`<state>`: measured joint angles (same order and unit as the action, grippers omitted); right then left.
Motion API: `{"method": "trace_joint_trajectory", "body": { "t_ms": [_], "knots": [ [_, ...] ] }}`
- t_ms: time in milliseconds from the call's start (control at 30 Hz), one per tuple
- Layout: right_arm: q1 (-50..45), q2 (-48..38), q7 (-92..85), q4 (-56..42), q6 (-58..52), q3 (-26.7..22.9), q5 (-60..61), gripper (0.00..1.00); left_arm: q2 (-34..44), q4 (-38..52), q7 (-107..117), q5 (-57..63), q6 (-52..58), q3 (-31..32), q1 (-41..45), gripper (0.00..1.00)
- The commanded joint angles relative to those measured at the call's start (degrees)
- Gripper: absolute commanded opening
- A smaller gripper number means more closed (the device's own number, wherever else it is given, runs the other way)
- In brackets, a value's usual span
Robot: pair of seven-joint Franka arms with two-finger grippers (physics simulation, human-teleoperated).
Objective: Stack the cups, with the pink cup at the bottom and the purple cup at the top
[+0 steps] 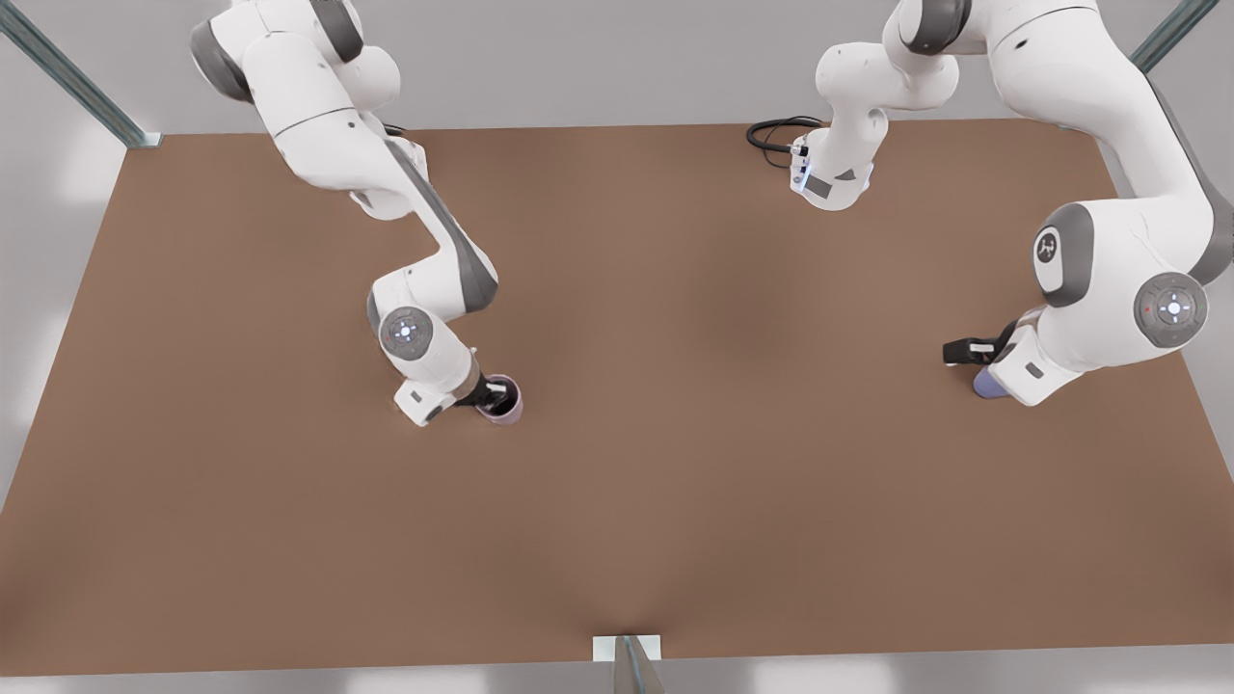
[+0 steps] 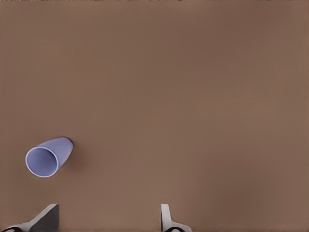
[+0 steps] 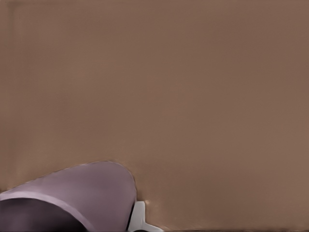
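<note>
Cups are sitting well apart on the desk (image 1: 675, 501). I am seeing the right gripper (image 1: 494, 393) pinching the pink cup (image 1: 503, 401) at its rim, on the front view's left. The left gripper (image 2: 108, 220) is hanging wide open and empty near the purple cup (image 2: 48, 157). I should be centring it before closing.

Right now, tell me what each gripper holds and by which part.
Right gripper straddles the small mauve-pink tapered cup's rim; whether it grips cannot be told. Left gripper holds nothing.
</note>
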<state>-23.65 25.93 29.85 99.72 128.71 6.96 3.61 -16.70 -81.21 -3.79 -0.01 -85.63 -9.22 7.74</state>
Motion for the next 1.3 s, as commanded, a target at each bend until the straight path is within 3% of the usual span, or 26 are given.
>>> {"method": "trace_joint_trajectory", "body": {
  "t_ms": [0, 133, 200, 333, 433, 467, 600, 733, 933, 967, 1033, 1100, 1133, 1267],
  "knots": [
    [-1.22, 1.40, 2.75, -2.23, -0.30, -0.01, -0.36, 0.21, 0.00, 0.00, 0.01, 0.10, -0.06, -0.01, 0.00, 1.00],
    [-14.75, 16.86, 22.35, -24.89, -3.89, -0.10, -0.54, 0.21, -0.35, -0.70, -13.16, -0.08, -2.70, -8.00, -1.14, 1.00],
    [-19.95, 24.08, 29.57, -35.11, -4.25, -0.71, -1.33, 0.21, -0.87, -3.77, -21.61, -0.25, -6.83, -8.27, -8.17, 1.00],
    [-22.41, 32.52, 33.35, -46.01, -4.60, -2.39, -1.24, 0.21, -1.40, -12.83, -29.52, -4.30, -17.20, -13.37, -11.34, 1.00],
    [-22.50, 33.93, 33.35, -46.19, -3.90, -3.00, -1.15, 0.21, -4.21, -16.52, -31.81, -7.63, -23.35, -13.37, -13.63, 1.00],
    [-22.67, 34.02, 33.43, -46.19, -3.64, -3.44, -1.15, 0.28, -4.21, -19.59, -32.16, -9.75, -26.34, -13.90, -13.63, 1.00],
    [-23.20, 34.72, 33.43, -46.01, -2.85, -3.88, -1.06, 0.30, -6.76, -24.70, -35.85, -12.56, -32.85, -14.25, -15.47, 1.00],
    [-23.20, 35.33, 34.66, -45.84, -1.97, -3.88, -0.71, 0.39, -10.01, -24.87, -37.70, -14.32, -33.73, -14.25, -16.26, 1.00],
    [-23.11, 35.16, 35.02, -45.58, -1.62, -3.88, -0.62, 0.43, -14.06, -24.78, -37.70, -14.84, -36.63, -14.25, -16.79, 1.00],
    [-23.02, 34.98, 34.93, -45.49, -1.62, -3.88, -0.62, 0.44, -14.76, -24.78, -37.70, -15.81, -36.63, -14.25, -16.79, 0.95],
    [-22.67, 34.54, 34.93, -45.05, -1.70, -3.88, -0.45, 0.45, -15.73, -24.78, -37.70, -15.99, -36.98, -14.25, -16.79, 0.50],
    [-22.67, 32.96, 34.93, -43.29, -1.79, -3.79, -0.36, 0.46, -16.17, -24.78, -37.70, -15.99, -36.89, -14.25, -16.79, 0.28],
    [-22.58, 32.87, 34.93, -43.29, -1.88, -3.79, -0.36, 0.46, -16.43, -24.78, -37.70, -15.99, -36.89, -14.25, -16.88, 0.21],
    [-22.50, 32.08, 34.93, -43.29, -2.49, -3.79, -0.10, 0.47, -16.34, -24.78, -37.70, -15.99, -36.19, -14.16, -16.79, 0.21]
  ]
}}
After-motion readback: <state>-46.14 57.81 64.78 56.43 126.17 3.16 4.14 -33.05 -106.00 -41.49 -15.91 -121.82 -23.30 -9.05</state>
